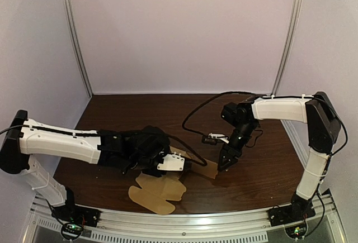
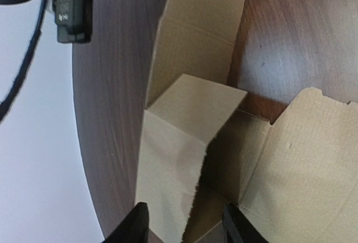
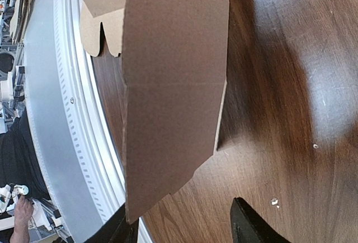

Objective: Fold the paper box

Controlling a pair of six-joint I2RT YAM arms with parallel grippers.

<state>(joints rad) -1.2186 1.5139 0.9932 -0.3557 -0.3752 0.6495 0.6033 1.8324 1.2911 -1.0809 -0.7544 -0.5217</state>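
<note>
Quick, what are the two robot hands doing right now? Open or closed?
Left gripper: open, straddling a raised flap of the paper box, not clamped.
Right gripper: open, with a box panel in its gap.

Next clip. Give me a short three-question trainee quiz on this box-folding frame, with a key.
1. True or false: the paper box is fully folded shut.
2. The left gripper straddles: A) a raised box panel, B) a cup, C) a cloth.
3. Fill in: the jaws of the right gripper stand ___.
Key: 1 false; 2 A; 3 open.
</note>
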